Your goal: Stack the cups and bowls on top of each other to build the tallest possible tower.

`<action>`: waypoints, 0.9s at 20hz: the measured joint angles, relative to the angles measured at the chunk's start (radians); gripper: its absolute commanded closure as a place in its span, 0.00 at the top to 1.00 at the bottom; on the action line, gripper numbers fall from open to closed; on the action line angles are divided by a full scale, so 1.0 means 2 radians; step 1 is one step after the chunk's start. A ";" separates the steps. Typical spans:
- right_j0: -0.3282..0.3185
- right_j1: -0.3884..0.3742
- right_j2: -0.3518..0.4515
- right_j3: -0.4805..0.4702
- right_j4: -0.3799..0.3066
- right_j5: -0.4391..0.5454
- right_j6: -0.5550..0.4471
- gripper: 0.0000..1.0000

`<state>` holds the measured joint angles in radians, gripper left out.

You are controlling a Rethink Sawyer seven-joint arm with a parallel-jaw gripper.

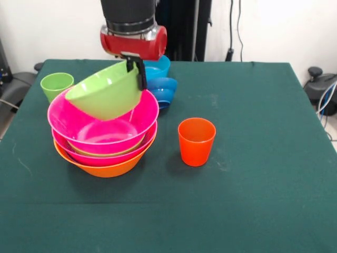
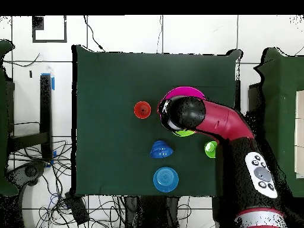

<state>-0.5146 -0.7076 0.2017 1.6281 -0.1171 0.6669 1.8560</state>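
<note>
My gripper (image 1: 135, 74) is shut on the rim of a green bowl (image 1: 105, 90) and holds it tilted just above the tower. The tower (image 1: 102, 138) is a nested pile: an orange bowl (image 1: 105, 168) lowest, a pink bowl, a green rim and a top pink bowl (image 1: 79, 124). The orange-red cup (image 1: 196, 141) stands upright to the right of the tower. The light green cup (image 1: 56, 85) stands behind the tower on the left. In the overhead view the arm (image 2: 219, 122) covers most of the tower (image 2: 184, 92); the orange-red cup (image 2: 142, 110) and the green cup (image 2: 210, 149) show.
Two blue bowls lie behind the tower: a light blue one (image 1: 158, 67) and a darker one (image 1: 164, 90) on its side. In the overhead view they show as one bowl (image 2: 161, 149) and another (image 2: 165, 179) near the robot's base. The green cloth (image 1: 253, 174) covers the table.
</note>
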 measured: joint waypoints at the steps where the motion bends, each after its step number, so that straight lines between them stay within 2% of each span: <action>1: -0.001 0.012 0.000 0.000 0.000 -0.019 0.000 1.00; 7: -0.008 0.028 0.003 0.000 0.000 -0.053 0.000 1.00; 18: -0.035 0.026 0.005 0.001 0.000 -0.056 0.000 1.00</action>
<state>-0.5851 -0.6566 0.2119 1.6296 -0.1175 0.5556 1.8560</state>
